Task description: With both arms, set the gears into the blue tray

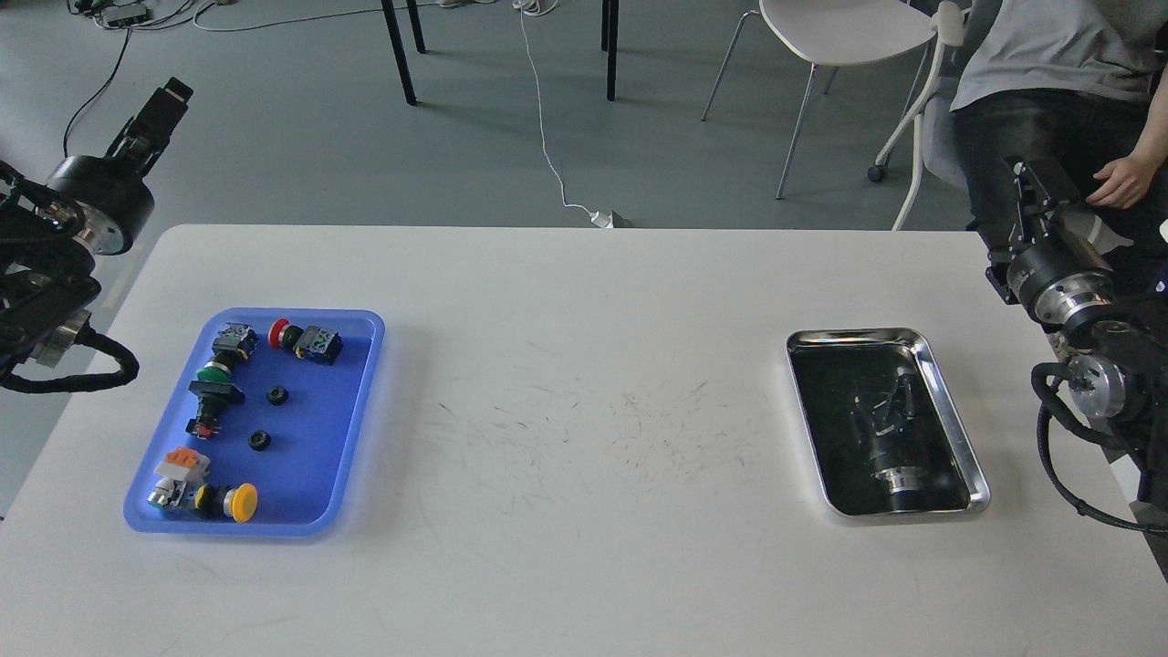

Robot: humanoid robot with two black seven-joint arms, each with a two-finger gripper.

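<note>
Blue tray (351, 401) on table (584, 365), two gears (276, 395) (259, 440) inside it among switches (306, 339), both end effectors – left (164, 105), right (1027, 182) – raised clear, finger gap indiscernible, nothing visibly held.

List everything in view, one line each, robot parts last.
gears: two, black, inside the blue tray, apart from each other
push-button switches: three, with red, green and yellow caps, in the blue tray
blue tray: one, blue, table's left side
steel tray: one, shiny, table's right side, mirroring the arm above
table: one, white, scuffed in the middle
chairs: two, one white, one grey with a white frame, behind the table
seated person: one, grey shirt, top right
left gripper: black, raised beyond the table's left edge
right gripper: black, raised at the table's right edge
</note>
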